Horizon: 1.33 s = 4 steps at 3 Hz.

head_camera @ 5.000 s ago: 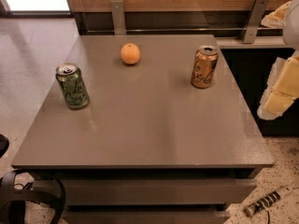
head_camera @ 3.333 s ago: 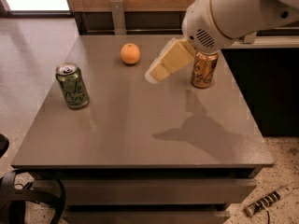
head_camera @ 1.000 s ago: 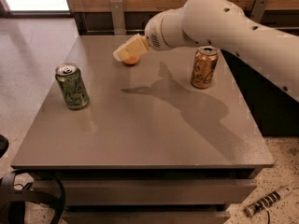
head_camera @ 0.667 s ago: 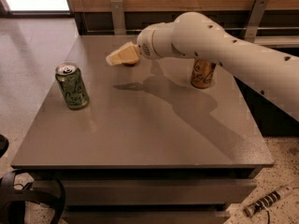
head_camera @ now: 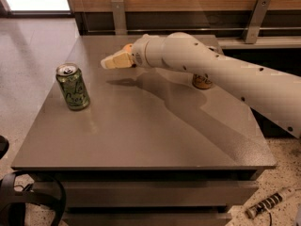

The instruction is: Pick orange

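The orange (head_camera: 127, 46) shows only as a small sliver at the far middle of the grey table (head_camera: 141, 135). The rest of it is hidden behind my wrist. My gripper (head_camera: 115, 60) is cream-coloured and points left, just in front and to the left of the orange, low over the table top. My white arm (head_camera: 211, 72) reaches in from the right, across the table.
A green drink can (head_camera: 73, 86) stands upright at the table's left side. The base of the copper-orange can (head_camera: 202, 82) shows below my arm, with the rest covered. A wooden wall with metal posts runs behind the table. Cables lie on the floor in front.
My arm swung in from the right and across the table. The gripper moved left and down to the orange, which is now mostly covered. The arm now hides most of the copper can.
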Motion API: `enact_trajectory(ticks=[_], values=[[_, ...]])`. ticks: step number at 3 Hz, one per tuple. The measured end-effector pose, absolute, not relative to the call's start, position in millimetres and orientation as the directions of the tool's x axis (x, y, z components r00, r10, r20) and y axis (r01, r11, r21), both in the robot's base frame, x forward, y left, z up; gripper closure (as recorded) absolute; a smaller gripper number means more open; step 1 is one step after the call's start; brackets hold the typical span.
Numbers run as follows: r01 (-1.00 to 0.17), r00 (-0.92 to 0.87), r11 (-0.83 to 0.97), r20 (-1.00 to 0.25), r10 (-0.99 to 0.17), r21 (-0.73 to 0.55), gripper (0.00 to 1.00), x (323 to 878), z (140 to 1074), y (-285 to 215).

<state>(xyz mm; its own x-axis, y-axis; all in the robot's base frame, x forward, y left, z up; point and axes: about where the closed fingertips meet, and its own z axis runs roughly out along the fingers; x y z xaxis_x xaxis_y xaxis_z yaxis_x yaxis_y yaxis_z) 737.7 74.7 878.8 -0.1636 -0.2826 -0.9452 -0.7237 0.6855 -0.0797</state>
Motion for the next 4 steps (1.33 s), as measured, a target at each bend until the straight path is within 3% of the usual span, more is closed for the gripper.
enact_trajectory(ticks=[3, 4], values=[[-0.731, -0.168, 0.681, -0.954, -0.249, -0.049, 0.0, 768, 850, 79], [-0.733, -0.169, 0.679, -0.954, -0.249, -0.047, 0.17, 768, 849, 81]])
